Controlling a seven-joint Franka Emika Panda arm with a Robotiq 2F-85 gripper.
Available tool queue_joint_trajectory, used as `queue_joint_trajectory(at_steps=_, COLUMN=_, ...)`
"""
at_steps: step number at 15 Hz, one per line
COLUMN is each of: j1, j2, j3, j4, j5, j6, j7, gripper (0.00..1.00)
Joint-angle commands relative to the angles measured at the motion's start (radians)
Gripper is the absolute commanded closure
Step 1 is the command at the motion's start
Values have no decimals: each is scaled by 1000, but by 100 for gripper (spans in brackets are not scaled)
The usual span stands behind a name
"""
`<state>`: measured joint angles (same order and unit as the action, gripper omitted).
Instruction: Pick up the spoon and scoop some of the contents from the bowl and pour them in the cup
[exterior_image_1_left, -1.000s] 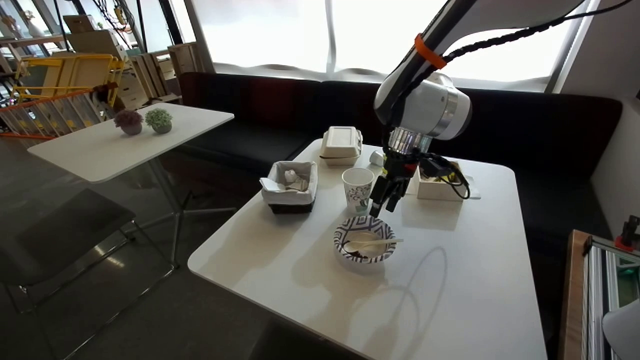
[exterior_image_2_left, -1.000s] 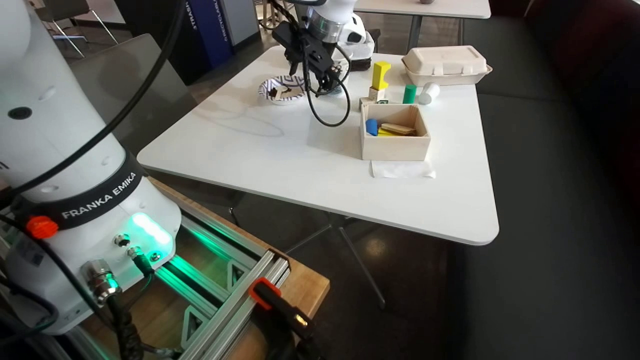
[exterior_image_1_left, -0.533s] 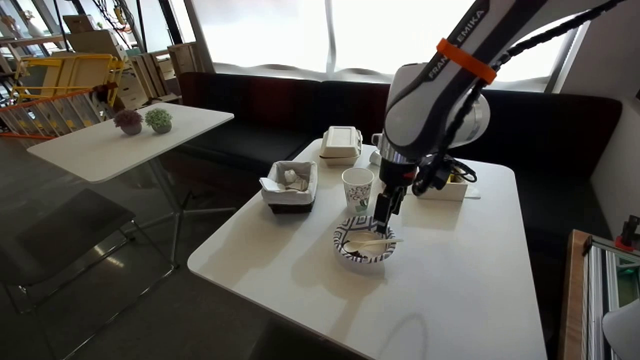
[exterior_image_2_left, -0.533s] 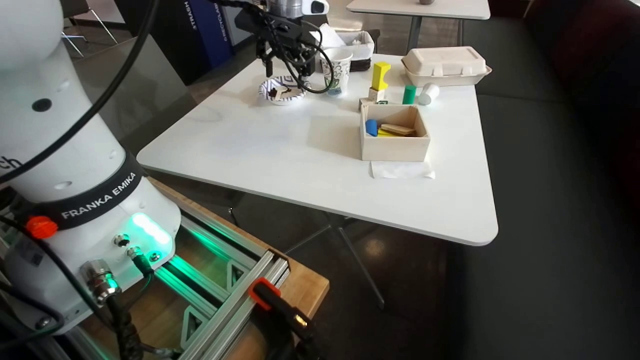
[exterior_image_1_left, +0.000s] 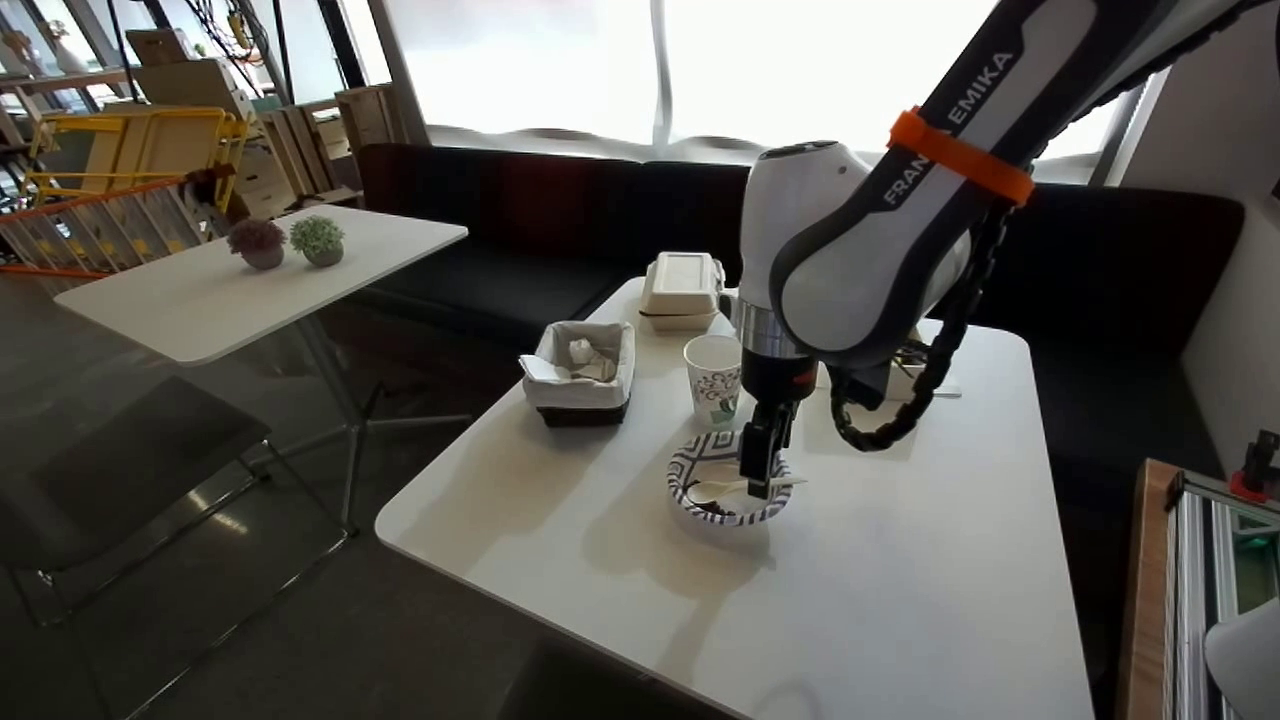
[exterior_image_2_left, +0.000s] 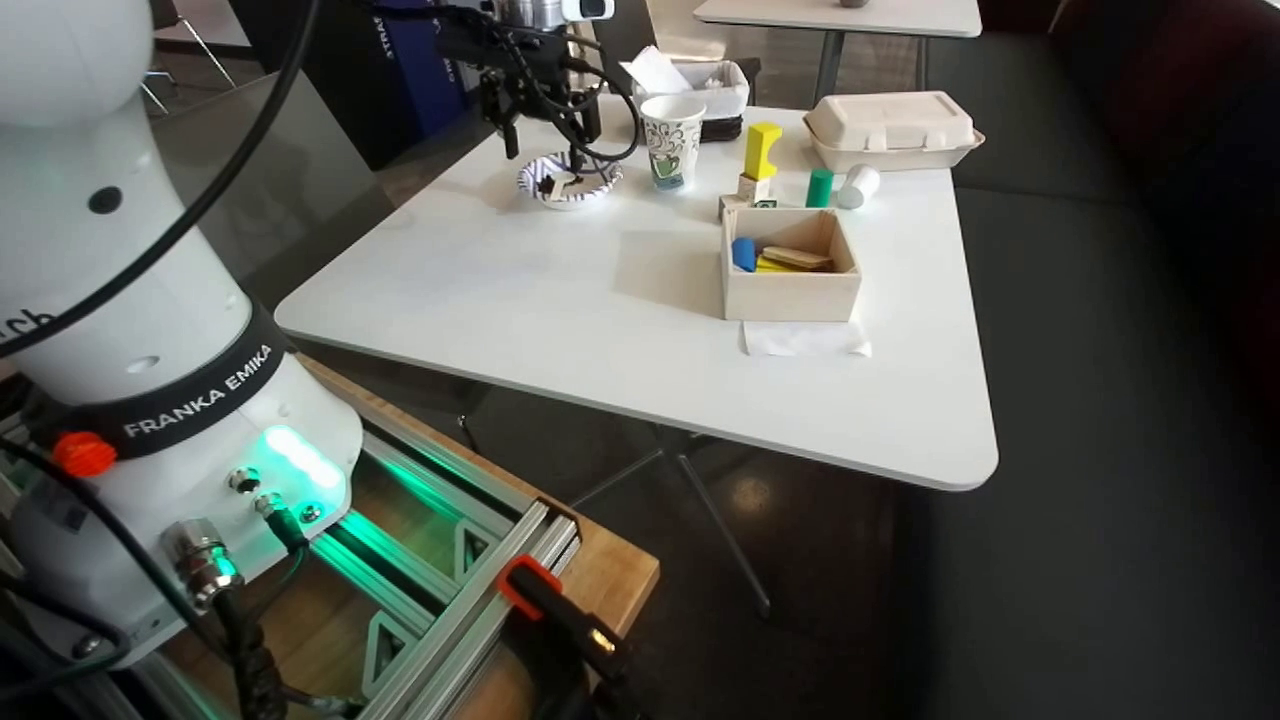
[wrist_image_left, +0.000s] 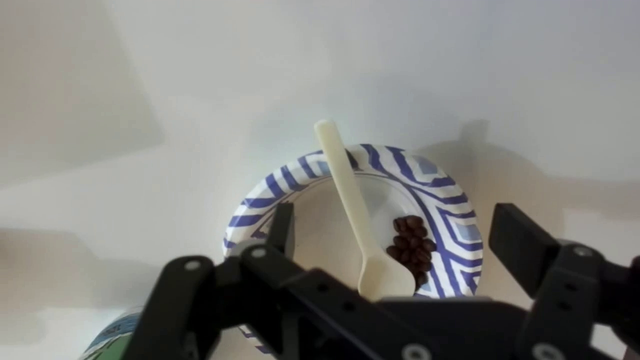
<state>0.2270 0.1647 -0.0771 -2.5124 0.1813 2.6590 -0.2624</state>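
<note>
Cream-coloured plastic spoon lies in the round blue-and-white patterned bowl, handle crossing its rim | small heap of dark-brown beans just beside the spoon's head | black two-fingered gripper over the bowl, I see jaws spread wide | leaf-printed white paper cup upright near the bowl | white table under both

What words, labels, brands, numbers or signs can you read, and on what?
"FRANKA EMIKA": black band on the white robot base.
"FRAN" / "A EMIKA", split by the orange strap: dark stripe on the white arm.
"ch", start cut off: white robot shoulder.
"TRA", rest hidden: dark blue panel.
Too small or hidden: that panel's other lettering, print on the patterned white paper cup, any marks on pale wooden blocks.
</note>
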Motion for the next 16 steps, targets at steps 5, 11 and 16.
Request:
queue_joint_trajectory(at_steps=5, j1=-121, j2=6, j3=143, j4=33, j5=-114, j6=-58, j7=-124, gripper=0)
queue_joint_trajectory(at_steps=11, j1=-184, j2=20, j3=185, j4=24, j5=-134, j6=-6, j7=-352, gripper=0)
queue_joint_trajectory(at_steps=16, j1=-270, j2=63, j3=254, j4=16, j5=28, j6=122, j7=-619, gripper=0)
